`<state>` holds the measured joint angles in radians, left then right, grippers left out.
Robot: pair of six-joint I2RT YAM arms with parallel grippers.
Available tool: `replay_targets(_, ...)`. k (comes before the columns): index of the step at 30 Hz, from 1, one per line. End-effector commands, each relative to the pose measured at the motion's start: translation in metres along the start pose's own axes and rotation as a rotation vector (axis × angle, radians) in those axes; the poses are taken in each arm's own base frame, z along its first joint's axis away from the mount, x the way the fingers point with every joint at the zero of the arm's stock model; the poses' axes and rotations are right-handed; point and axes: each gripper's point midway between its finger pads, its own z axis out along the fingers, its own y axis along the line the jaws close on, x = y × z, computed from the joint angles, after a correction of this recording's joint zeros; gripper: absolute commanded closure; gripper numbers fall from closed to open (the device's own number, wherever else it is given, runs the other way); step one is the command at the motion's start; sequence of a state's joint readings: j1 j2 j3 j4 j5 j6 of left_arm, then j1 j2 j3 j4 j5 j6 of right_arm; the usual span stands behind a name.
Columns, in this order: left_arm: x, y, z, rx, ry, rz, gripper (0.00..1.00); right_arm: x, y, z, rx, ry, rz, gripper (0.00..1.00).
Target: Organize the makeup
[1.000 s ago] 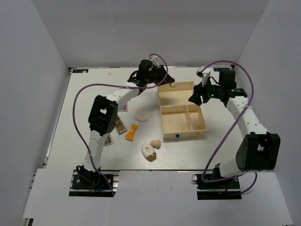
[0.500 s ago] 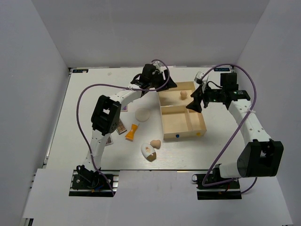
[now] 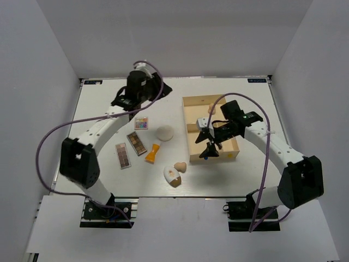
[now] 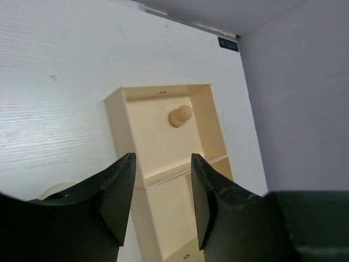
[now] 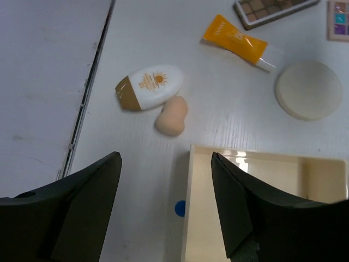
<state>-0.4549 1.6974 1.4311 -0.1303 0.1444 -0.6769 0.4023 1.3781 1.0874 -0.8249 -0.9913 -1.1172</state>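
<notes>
Left jaws: your left gripper [image 4: 162,159] has its jaws parted with nothing between them. It hangs over the far left part of the surface [image 3: 136,180], and its camera looks across at the cream box [image 4: 155,136].
Right jaws: your right gripper [image 5: 165,158] has its jaws spread wide and empty. It hovers by the near left corner of the box, with the arm reaching across the box's near compartments.
Sponge in box: one peach sponge [image 4: 180,115] lies in the long far compartment, clear of the walls.
Second sponge: the second peach sponge [image 5: 171,116] lies on the surface just outside the box's near left corner.
Egg-shaped item: the white egg-shaped item [image 5: 148,87] lies on its side just beside that sponge, towards your arms. You cannot tell whether the two touch.
Orange tube: the orange tube [image 5: 237,42] lies flat on the surface, left of the box and apart from both sponge and disc.
Cream disc: the round cream disc [image 5: 308,90] rests on the surface near the box's left wall, not touching it.
Brown palettes: one long brown palette [image 3: 136,143] lies just left of the tube, and the other long brown palette [image 3: 123,155] lies further left, near it.
Square palette: the small square colourful palette [image 3: 142,123] sits left of the disc, beyond the brown palettes.
</notes>
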Motion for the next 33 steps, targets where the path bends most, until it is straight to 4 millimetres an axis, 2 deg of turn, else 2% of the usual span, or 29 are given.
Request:
replay_targets(1,0.011,0.034,-0.038,-0.143,0.005,-0.007,0.43,0.002,0.012,0.023,-0.076,0.056,-0.092,0.27)
replay_targets(2,0.019,0.042,-0.053,-0.172,0.007,-0.013,0.35,0.008,0.011,0.028,-0.081,0.090,-0.086,0.26)
replay_targets(4,0.030,0.056,-0.069,-0.213,0.015,-0.047,0.27,0.010,0.014,0.043,-0.105,0.128,-0.123,0.24)
replay_targets(5,0.046,0.077,-0.077,-0.277,0.018,-0.061,0.26,0.015,0.013,0.047,-0.110,0.145,-0.108,0.24)
replay_targets(6,0.041,0.072,-0.090,-0.261,-0.022,-0.075,0.25,0.013,0.018,0.057,-0.133,0.154,-0.129,0.24)
replay_targets(7,0.047,0.076,-0.096,-0.270,-0.028,-0.099,0.24,0.017,0.016,0.060,-0.132,0.175,-0.127,0.24)
replay_targets(8,0.062,0.089,-0.102,-0.302,-0.016,-0.110,0.24,0.021,0.017,0.064,-0.135,0.188,-0.106,0.24)
replay_targets(9,0.059,0.087,-0.111,-0.295,-0.039,-0.115,0.23,0.020,0.017,0.072,-0.134,0.192,-0.120,0.24)
replay_targets(12,0.066,0.097,-0.123,-0.338,-0.039,-0.117,0.21,0.040,0.021,0.090,-0.133,0.265,-0.095,0.25)
replay_targets(17,0.065,0.103,-0.135,-0.379,-0.052,-0.110,0.18,0.058,0.018,0.111,-0.095,0.329,-0.061,0.26)
replay_targets(21,0.069,0.108,-0.137,-0.395,-0.054,-0.122,0.17,0.076,0.009,0.123,-0.025,0.388,-0.020,0.26)
replay_targets(27,0.070,0.110,-0.136,-0.405,-0.051,-0.126,0.17,0.084,-0.012,0.138,0.096,0.414,0.002,0.28)
replay_targets(29,0.072,0.111,-0.135,-0.404,-0.047,-0.128,0.17,0.087,-0.013,0.142,0.099,0.424,0.003,0.31)
replay_targets(32,0.078,0.113,-0.132,-0.404,-0.031,-0.142,0.17,0.094,-0.013,0.143,0.098,0.447,0.004,0.44)
replay_targets(33,0.079,0.113,-0.131,-0.401,-0.031,-0.147,0.17,0.094,-0.011,0.143,0.092,0.448,0.001,0.54)
